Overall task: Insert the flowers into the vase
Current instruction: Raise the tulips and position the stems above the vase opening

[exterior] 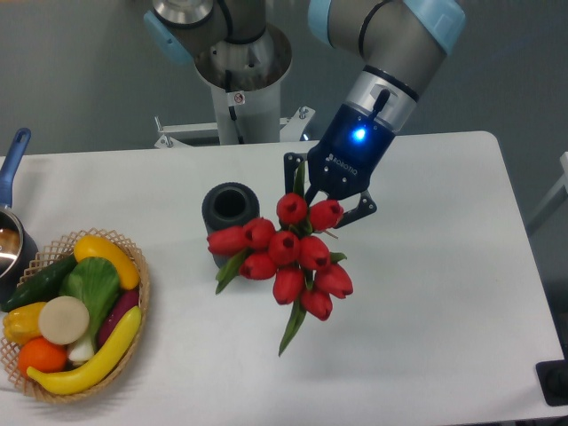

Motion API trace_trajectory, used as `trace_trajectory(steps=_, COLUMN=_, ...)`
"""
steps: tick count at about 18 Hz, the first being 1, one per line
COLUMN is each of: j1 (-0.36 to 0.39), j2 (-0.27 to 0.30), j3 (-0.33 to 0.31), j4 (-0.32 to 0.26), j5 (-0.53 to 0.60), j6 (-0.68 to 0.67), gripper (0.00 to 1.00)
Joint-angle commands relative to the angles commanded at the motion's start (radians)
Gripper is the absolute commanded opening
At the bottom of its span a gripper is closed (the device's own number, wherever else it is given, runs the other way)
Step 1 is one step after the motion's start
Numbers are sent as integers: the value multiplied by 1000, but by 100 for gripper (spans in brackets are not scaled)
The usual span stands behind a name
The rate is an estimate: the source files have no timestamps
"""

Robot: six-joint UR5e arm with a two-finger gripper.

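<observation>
In the fixed camera's view, the black two-finger claw [321, 197] hangs above the white counter [444, 266], tilted down and to the left, with a blue light glowing on its body. Its fingers are clenched around the green stems of the bunch of red tulip buds with long green leaves [286, 257], held clear of the counter top. The buds fan out below and to the left of the claw, and one long leaf trails down toward the front edge. The leftmost buds overlap the lower part of the dark grey ribbed cylindrical vase [225, 213], which stands upright on the counter with its round mouth open and uncovered; whether buds and vase touch cannot be told. Well apart, at the left edge, sits a woven basket of fruit and vegetables [133, 306]. Behind it a dark pot with a blue handle [12, 169] is partly cut off.
</observation>
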Motion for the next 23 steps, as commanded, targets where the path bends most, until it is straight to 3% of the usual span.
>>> trace_trajectory(steps=4, j1=20, j2=44, j3=-75, j4=74, j5=-74, j6=0, gripper=0)
trace_trajectory(steps=17, j1=20, j2=106, j3=-132, j4=106, j5=-150, j6=8, gripper=0)
trace_trajectory(steps=23, j1=14, j2=173, j3=-252, j4=172, j5=-187, j6=9, gripper=0)
